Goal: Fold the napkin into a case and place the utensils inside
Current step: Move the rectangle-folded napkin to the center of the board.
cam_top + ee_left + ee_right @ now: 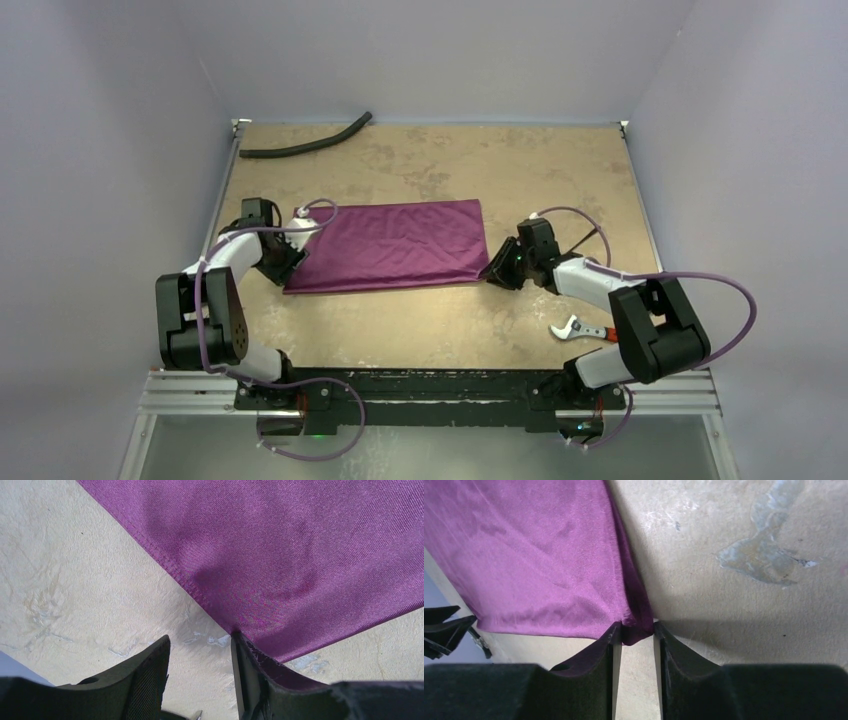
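The plum-purple napkin (390, 245) lies flat on the table as a wide rectangle. My left gripper (283, 262) is at its near-left corner. In the left wrist view that gripper (200, 642) is open: bare table shows in the gap, and the napkin (300, 555) touches only the right fingertip (235, 640). My right gripper (503, 268) is at the near-right corner. In the right wrist view that gripper (636, 630) is open a narrow way, with the tip of the napkin (539, 555) lying between the fingertips. A thin dark rod (587, 240) behind my right wrist may be the spoon's handle. The fork is hidden.
A long black rubber hose (305, 145) lies at the back left of the tan table (430, 330). A red-handled tool with silver jaws (582, 328) rests near the front right, beside my right arm's base. Grey walls close in the table on three sides.
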Tool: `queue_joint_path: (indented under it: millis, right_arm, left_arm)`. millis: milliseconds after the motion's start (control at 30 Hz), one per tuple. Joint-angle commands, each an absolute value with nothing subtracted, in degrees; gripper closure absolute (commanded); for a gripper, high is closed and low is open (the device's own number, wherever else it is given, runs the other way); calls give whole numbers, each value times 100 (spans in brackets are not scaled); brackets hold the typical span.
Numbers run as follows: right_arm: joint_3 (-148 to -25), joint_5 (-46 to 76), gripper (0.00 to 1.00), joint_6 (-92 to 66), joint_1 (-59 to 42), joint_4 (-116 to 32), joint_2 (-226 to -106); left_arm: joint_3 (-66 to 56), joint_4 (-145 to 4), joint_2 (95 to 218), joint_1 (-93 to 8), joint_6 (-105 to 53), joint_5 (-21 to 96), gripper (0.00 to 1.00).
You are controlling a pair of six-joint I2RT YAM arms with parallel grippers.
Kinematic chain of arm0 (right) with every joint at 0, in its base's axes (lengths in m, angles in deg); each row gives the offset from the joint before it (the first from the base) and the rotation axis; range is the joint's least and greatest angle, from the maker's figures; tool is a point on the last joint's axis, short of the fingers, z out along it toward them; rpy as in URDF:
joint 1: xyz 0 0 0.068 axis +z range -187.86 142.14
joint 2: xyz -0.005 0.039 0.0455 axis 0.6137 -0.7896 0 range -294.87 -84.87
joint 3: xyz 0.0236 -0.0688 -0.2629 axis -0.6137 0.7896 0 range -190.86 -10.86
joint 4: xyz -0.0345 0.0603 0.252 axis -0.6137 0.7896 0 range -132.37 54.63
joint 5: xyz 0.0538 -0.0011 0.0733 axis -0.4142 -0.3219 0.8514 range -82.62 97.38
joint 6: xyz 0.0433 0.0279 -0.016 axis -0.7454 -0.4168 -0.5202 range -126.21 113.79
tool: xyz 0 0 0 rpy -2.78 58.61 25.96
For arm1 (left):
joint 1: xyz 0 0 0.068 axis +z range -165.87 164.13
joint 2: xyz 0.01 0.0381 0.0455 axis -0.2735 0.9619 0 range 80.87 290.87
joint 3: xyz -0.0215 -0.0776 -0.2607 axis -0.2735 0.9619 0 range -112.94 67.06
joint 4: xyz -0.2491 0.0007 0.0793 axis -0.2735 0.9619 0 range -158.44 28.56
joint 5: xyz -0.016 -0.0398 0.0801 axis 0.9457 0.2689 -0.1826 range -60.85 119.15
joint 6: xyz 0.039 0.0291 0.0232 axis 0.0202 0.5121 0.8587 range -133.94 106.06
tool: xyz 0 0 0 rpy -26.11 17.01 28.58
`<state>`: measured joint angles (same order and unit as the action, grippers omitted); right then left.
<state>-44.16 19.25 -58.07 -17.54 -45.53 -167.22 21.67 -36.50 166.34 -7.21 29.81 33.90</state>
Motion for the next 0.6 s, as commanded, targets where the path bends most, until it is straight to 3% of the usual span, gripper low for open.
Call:
queue_joint_path:
  millis: [0, 133, 167, 567]
  right_arm:
    - [-4277, 1454, 73, -5991, -1865, -4484, -16766]
    - [-4538, 1358, 98, -5876, -2043, -4480, -16751]
    - [-4626, 1321, 100, -5822, -2076, -4425, -16760]
    - [-5089, 475, 100, -5119, -2622, -3707, -16639]
  left_arm:
    - [2460, -3979, 16840, -664, 3183, 3394, 53]
    - [2387, -4026, 16917, -660, 3062, 3557, 55]
    - [2381, -4108, 16941, -691, 2974, 3520, 58]
    - [1655, -4122, 17348, -1788, 2081, 3961, 60]
